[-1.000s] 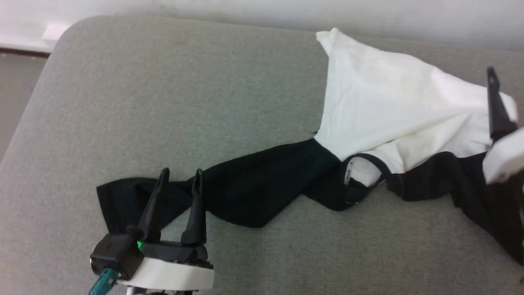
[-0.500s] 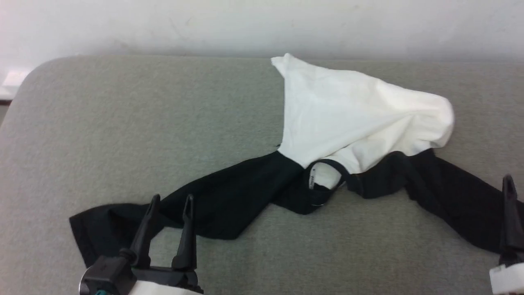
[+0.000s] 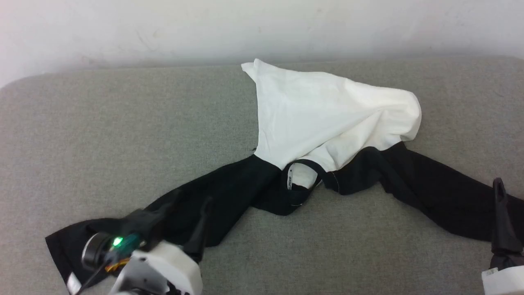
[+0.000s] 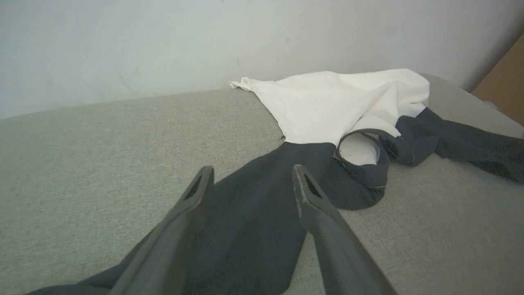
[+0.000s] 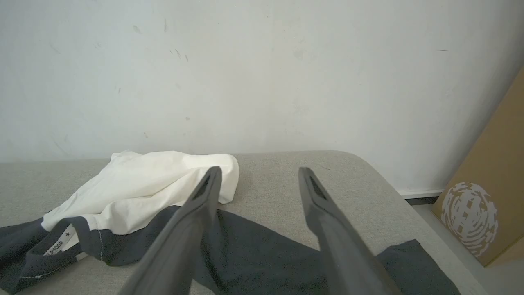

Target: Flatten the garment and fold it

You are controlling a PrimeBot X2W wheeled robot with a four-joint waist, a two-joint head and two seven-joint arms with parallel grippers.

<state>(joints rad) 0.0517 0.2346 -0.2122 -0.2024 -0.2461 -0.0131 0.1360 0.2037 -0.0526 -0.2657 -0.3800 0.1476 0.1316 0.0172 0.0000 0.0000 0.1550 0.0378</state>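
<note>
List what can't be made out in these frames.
Blurred: left end effector, head view; whether it touches the black sleeve is unclear.
Cut off: right end effector, head view's right edge leaves one finger.
Too small: neck label print, head view; the collar covers part in the right wrist view.
Hidden: garment layers under the folded-over white body, every view.

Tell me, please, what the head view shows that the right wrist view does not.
Head view, not the right wrist view: the left gripper, open over the black sleeve on the robot's left. Right wrist view, not the head view: a cardboard box with a pale round print. Both: the garment, the grey cushion, the white wall and the open right gripper.
</note>
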